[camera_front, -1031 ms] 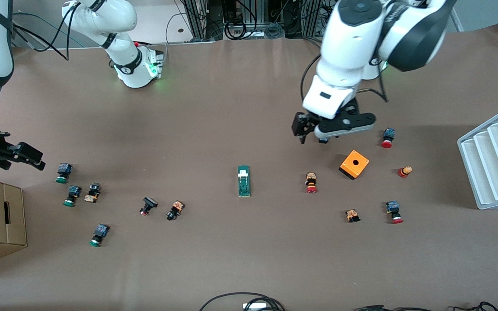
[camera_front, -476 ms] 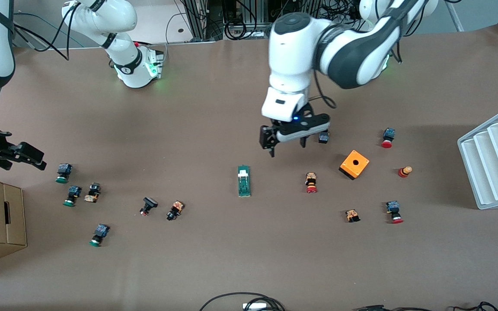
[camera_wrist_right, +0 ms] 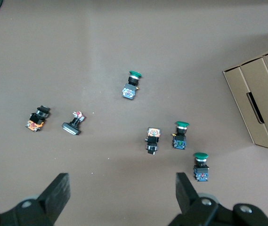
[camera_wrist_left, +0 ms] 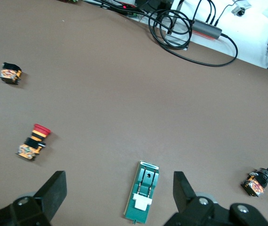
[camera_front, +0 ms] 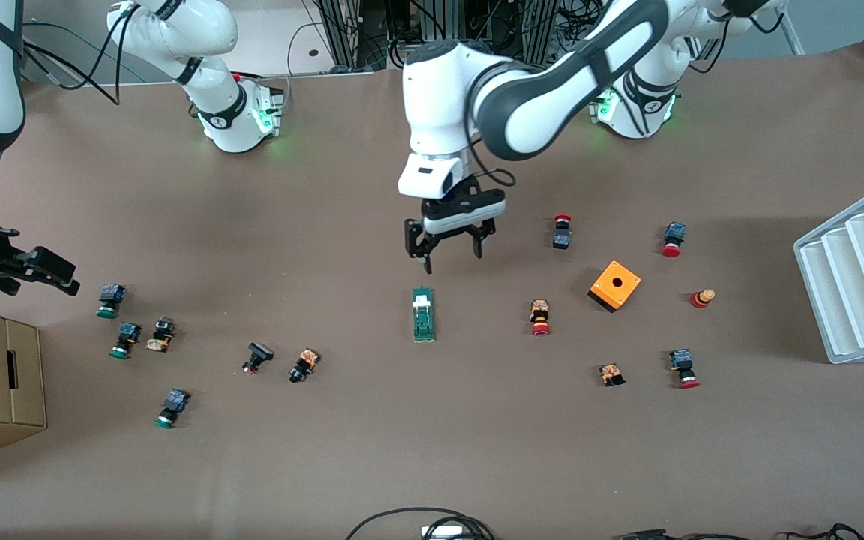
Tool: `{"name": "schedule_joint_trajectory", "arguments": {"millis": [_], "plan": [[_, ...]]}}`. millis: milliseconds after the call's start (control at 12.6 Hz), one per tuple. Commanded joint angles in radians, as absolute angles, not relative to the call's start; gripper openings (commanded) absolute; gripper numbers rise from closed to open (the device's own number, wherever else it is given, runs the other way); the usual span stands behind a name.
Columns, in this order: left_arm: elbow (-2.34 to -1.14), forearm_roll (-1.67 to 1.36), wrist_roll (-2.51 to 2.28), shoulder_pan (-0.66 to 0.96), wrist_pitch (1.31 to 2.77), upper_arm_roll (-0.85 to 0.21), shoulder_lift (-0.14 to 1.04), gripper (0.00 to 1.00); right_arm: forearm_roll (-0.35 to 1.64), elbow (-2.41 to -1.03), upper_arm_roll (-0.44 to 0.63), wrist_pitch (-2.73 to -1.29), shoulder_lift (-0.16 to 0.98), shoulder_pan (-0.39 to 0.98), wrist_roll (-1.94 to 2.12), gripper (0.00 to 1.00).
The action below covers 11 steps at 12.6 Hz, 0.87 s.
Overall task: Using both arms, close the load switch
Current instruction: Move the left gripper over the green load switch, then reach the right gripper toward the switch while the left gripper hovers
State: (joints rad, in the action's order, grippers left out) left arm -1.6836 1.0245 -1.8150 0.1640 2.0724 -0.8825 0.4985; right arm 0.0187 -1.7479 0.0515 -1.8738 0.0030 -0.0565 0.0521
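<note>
The left end effector [camera_front: 445, 251] hangs released over the bench [camera_front: 372, 435] by the load switch [camera_front: 423, 314], seemingly lining up. The right end effector [camera_front: 38, 271], also released, waits at the bench's edge.

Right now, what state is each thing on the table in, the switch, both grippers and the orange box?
load switch: flat on the table, untouched, white block at the end nearest the left gripper.
left gripper: open, empty, over the table just short of the load switch.
right gripper: open, empty, waiting at its end above the green-capped buttons.
orange box: sits alone, hole up.
</note>
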Motion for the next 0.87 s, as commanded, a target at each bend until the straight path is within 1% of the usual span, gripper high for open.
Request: {"name": "schedule_joint_trajectory", "arguments": {"millis": [0,159,238,317,555,793], "plan": [[-1.661,1.167,-1.932,0.218,2.071,-0.887,0.583,1.00,-0.002,-1.749,0.051,-1.879,-0.003,-0.051,0.066,1.00],[-1.663,1.260,-1.986,0.270,2.062,-0.882,0.638,1.00,-0.002,-1.749,0.049,-1.875,-0.008,-0.049,0.066,1.00],[-1.664,1.299,-1.991,0.297,2.059,-0.864,0.662,1.00,0.000,-1.749,0.049,-1.843,-0.011,-0.049,0.063,1.00],[-1.664,1.324,-1.990,0.336,2.059,-0.829,0.675,1.00,0.009,-1.747,0.049,-1.812,-0.012,-0.049,0.058,1.00],[-1.660,1.350,-1.993,0.504,2.059,-0.666,0.693,1.00,0.011,-1.726,0.048,-1.827,-0.003,-0.028,0.054,1.00],[-1.660,1.351,-2.003,0.615,2.057,-0.556,0.704,1.00,0.011,-1.720,0.048,-1.838,-0.002,-0.020,0.058,1.00]]}}
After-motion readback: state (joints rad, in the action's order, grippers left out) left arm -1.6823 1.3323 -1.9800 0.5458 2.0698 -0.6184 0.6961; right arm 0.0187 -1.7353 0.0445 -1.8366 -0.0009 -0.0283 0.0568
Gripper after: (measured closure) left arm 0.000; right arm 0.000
